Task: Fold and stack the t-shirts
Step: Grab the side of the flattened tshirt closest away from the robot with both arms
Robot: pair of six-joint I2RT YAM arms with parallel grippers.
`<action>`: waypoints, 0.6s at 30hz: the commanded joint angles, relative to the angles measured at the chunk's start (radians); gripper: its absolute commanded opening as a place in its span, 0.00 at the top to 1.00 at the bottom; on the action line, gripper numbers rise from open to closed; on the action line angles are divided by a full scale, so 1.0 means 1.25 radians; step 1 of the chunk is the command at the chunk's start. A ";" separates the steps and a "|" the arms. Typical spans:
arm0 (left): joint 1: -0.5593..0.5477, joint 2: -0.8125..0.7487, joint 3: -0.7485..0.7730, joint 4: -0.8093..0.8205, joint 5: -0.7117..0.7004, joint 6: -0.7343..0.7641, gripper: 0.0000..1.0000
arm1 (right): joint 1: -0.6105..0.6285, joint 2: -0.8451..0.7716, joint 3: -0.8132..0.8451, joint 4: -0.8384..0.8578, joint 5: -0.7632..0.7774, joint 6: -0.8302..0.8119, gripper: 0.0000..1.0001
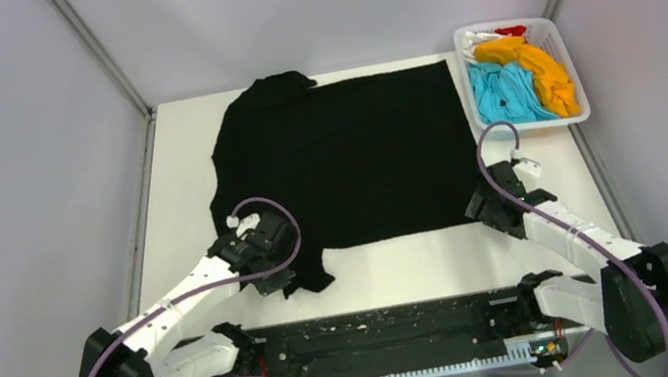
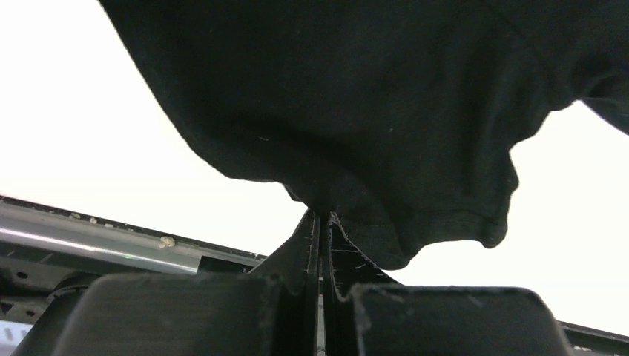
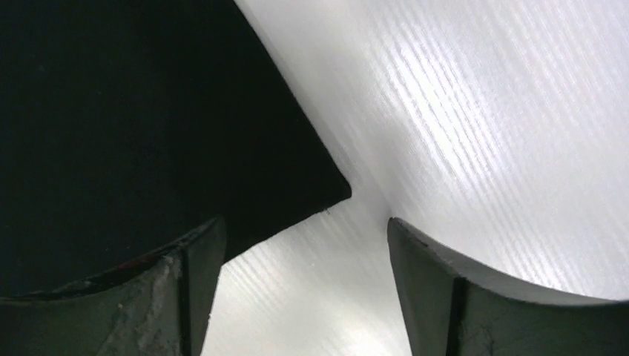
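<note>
The large black t-shirt [image 1: 344,151] lies spread flat over the middle of the table. My left gripper [image 1: 273,264] is shut on the black t-shirt [image 2: 348,111] at its near left sleeve; the cloth bunches up right at the pinched fingertips [image 2: 320,216]. At the shirt's near right corner [image 3: 319,185] my right gripper [image 3: 304,230] stands open, its jaws wide, the corner lying just ahead of the gap between them. That right gripper [image 1: 487,205] sits low on the table. Orange [image 1: 533,66], sky-blue [image 1: 505,90], white [image 1: 478,37] and red [image 1: 512,31] t-shirts lie bundled in the basket.
A white plastic basket [image 1: 577,74] stands at the far right corner of the white table [image 1: 403,264]. A black and metal rail [image 1: 385,342] runs along the near edge between the arm bases. Grey walls enclose the table on three sides.
</note>
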 commanded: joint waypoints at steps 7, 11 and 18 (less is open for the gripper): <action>-0.001 -0.141 0.009 -0.003 0.045 0.029 1.00 | -0.004 0.040 -0.028 0.112 -0.020 0.022 0.64; -0.001 -0.156 0.011 -0.072 0.065 0.010 1.00 | -0.005 0.032 -0.016 0.050 -0.025 0.018 0.88; -0.001 -0.210 0.030 -0.225 0.094 -0.047 1.00 | -0.004 -0.094 0.018 -0.192 -0.041 0.067 1.00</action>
